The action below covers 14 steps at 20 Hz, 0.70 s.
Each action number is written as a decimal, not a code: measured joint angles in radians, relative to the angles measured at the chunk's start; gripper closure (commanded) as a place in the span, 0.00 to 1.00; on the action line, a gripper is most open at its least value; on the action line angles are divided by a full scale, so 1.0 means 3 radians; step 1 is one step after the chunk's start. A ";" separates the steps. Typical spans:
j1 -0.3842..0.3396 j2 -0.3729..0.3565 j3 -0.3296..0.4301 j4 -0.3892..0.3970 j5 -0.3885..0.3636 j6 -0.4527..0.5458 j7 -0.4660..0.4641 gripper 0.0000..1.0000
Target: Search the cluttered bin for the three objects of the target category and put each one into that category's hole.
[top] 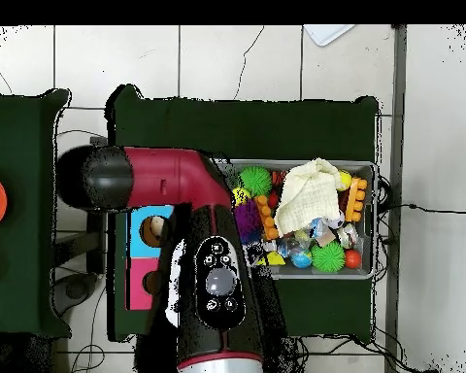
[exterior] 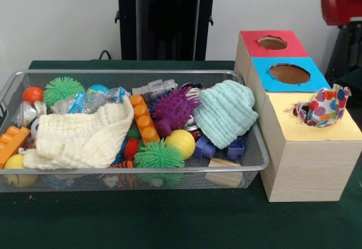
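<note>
The silver wire-mesh bin stands on the green table, full of toys; it also shows in the overhead view. One white dotted cloth piece lies crumpled on the yellow top of the wooden box, right of the bin. It covers the hole, of which only a rough edge shows. I see no other dotted cloth in the bin. The gripper is visible at the far right edge of the front view; the red and black arm fills the middle of the overhead view and hides the yellow box there.
The bin holds a cream knit cloth, a mint knit cloth, a purple spiky toy, green spiky balls, orange bricks and a yellow ball. Blue-topped and red-topped boxes stand behind the yellow one.
</note>
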 measured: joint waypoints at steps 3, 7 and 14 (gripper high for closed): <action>0.0090 0.0034 -0.0011 0.0000 0.0028 -0.0001 0.0000 1.00; 0.0191 0.0125 -0.0022 -0.0001 0.0050 -0.0012 0.0001 1.00; 0.0179 0.0441 -0.0189 -0.0002 0.0021 -0.0239 0.0001 1.00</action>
